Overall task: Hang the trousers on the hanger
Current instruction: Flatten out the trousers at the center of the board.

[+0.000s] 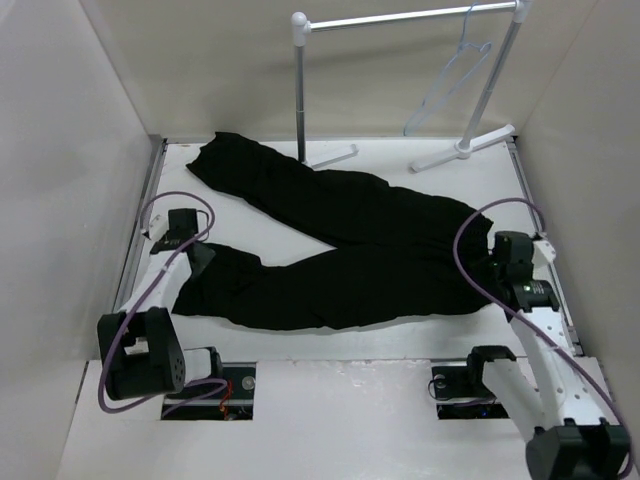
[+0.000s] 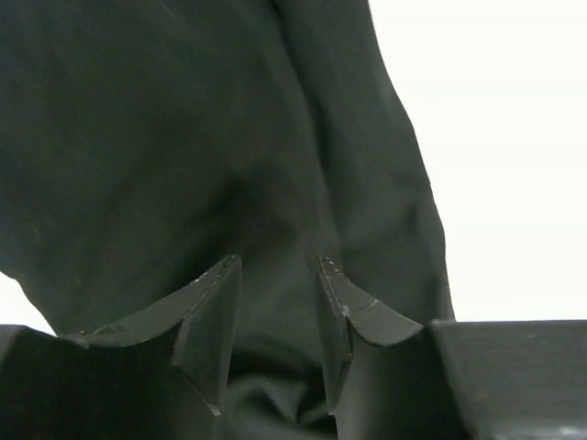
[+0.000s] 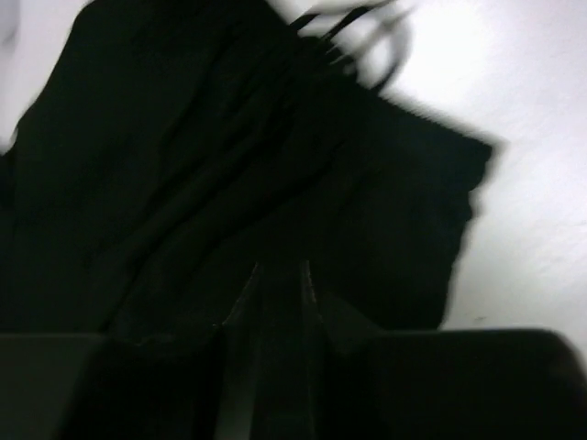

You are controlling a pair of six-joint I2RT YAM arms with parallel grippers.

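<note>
Trousers (image 1: 340,240) lie flat mid-frame in a V; hanger (image 1: 447,82) hangs on the rail (image 1: 410,17), upper right. Left gripper (image 2: 275,266) is parted over a leg end, lower left. Right gripper (image 3: 280,275) at the waist: too dark to tell. Risk: a thin pinch lets cloth slip on lifting.

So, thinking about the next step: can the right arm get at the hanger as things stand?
Probably: the hanger hangs on the rail at the right arm's side, open space between, though the right gripper is low at the trousers.
</note>
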